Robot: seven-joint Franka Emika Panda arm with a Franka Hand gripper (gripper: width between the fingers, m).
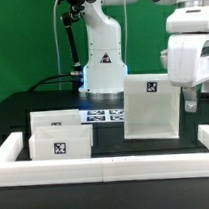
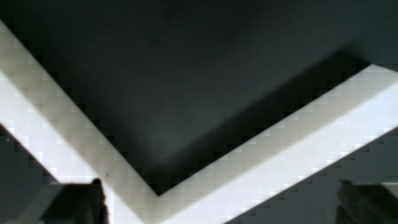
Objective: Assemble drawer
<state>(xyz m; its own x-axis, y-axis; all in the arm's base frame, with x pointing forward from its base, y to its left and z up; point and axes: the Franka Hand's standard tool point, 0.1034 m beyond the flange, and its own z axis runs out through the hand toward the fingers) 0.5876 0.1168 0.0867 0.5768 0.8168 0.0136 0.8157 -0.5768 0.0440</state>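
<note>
The drawer casing (image 1: 151,105), a tall white open box with a marker tag on its front, stands upright at the exterior view's right of centre. Two low white drawer boxes lie at the left, one behind (image 1: 55,120) and one in front (image 1: 61,145), touching each other. My gripper (image 1: 195,99) hangs just to the right of the casing. In the wrist view a corner of the low white rail (image 2: 267,140) forms a white V under my gripper (image 2: 222,205). The dark fingers (image 2: 71,203) stand wide apart, open and empty.
The marker board (image 1: 105,114) lies flat between the boxes and the casing, in front of the robot base (image 1: 102,63). A long low white rail (image 1: 107,170) edges the table's front and both sides. Black cables run behind at the left.
</note>
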